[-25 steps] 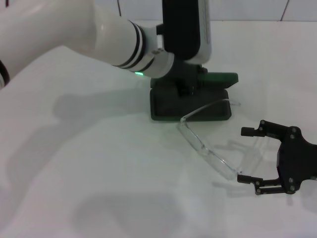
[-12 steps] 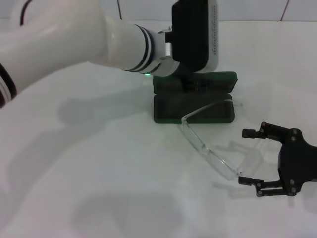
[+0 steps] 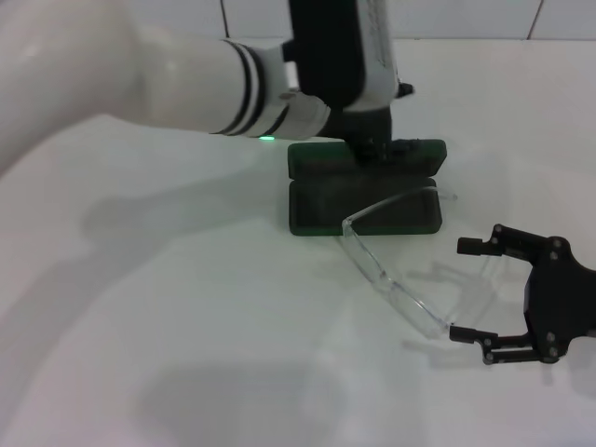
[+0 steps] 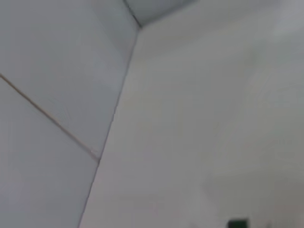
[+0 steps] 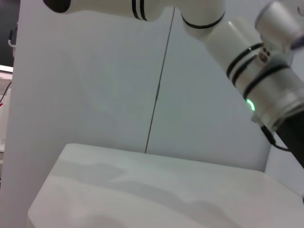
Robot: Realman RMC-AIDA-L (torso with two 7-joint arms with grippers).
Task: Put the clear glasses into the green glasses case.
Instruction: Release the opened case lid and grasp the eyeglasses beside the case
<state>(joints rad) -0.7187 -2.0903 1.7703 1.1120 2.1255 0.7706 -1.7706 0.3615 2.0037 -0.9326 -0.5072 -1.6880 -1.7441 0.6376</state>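
The green glasses case (image 3: 363, 207) lies open at the table's middle back, its lid (image 3: 321, 158) folded flat away from me. My left gripper (image 3: 380, 144) hangs over the lid's far right part. The clear glasses (image 3: 386, 279) lie slanted in front of the case, one temple arm (image 3: 402, 197) resting across the case's front right corner. At the glasses' near right end stands my right gripper (image 3: 459, 289), open, its fingers (image 3: 470, 246) on either side of the faint second temple arm. A sliver of the green case (image 4: 237, 222) shows in the left wrist view.
The white table (image 3: 186, 307) stretches wide to the left and front of the case. A tiled wall (image 3: 466, 19) runs along the back. My left arm (image 5: 256, 57) crosses high over the table in the right wrist view.
The case lid has gone from partly raised under the left gripper to lying flat. The left arm has risen and shifted a little. The right gripper has barely moved.
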